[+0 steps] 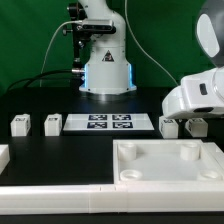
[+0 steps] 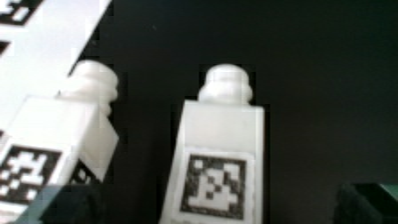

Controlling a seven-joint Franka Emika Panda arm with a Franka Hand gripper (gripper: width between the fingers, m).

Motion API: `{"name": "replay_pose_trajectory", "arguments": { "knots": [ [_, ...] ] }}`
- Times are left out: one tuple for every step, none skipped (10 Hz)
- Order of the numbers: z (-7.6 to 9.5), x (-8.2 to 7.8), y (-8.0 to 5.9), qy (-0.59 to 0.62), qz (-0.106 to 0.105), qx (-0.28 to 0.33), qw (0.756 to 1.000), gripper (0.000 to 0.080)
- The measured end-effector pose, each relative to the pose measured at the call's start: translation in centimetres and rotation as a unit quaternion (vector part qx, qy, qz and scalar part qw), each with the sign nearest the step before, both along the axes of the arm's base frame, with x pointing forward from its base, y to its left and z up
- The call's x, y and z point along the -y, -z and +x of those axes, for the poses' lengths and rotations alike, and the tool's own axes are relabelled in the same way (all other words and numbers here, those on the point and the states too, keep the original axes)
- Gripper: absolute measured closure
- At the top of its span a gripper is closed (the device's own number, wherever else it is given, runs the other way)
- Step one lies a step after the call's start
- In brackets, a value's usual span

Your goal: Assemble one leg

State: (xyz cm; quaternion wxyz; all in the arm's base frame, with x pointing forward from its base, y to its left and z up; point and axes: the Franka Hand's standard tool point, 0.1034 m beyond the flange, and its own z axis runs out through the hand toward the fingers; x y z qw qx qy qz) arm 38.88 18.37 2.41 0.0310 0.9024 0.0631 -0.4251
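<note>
The gripper (image 2: 214,207) hangs with its jaws spread wide, grasping nothing; only blurred dark fingertips (image 2: 370,203) show at the edge of the wrist view. Between them lies the leg (image 2: 222,150), a white block with a rounded peg at one end and a tag near the other, that end cut off by the frame. A second leg (image 2: 63,135) lies just beside it, not touching, partly covered by the other fingertip. In the exterior view the arm's white wrist housing (image 1: 198,95) hides the fingers and overhangs both blocks, at the exterior view's right past the marker board (image 1: 108,123) and behind the tray-like part (image 1: 170,160) — which block is which cannot be told there.
</note>
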Motion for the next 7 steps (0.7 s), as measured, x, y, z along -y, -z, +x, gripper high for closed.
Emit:
{"name": "replay_pose_trajectory", "arguments": {
  "knots": [
    [0.0,0.0,-0.1,0.0,0.0,0.001,1.0,0.015],
    [0.0,0.0,0.0,0.0,0.0,0.0,1.0,0.015],
    [-0.1,0.0,0.2,0.0,0.0,0.0,1.0,0.015],
    [-0.2,0.0,0.5,0.001,0.001,0.0,1.0,0.015],
    [-0.3,0.1,0.9,0.001,0.002,0.002,1.0,0.015],
    [-0.5,0.2,1.2,0.002,0.002,0.002,1.0,0.015],
    [-0.7,0.2,1.4,0.001,0.001,0.001,1.0,0.015]
  ]
}}
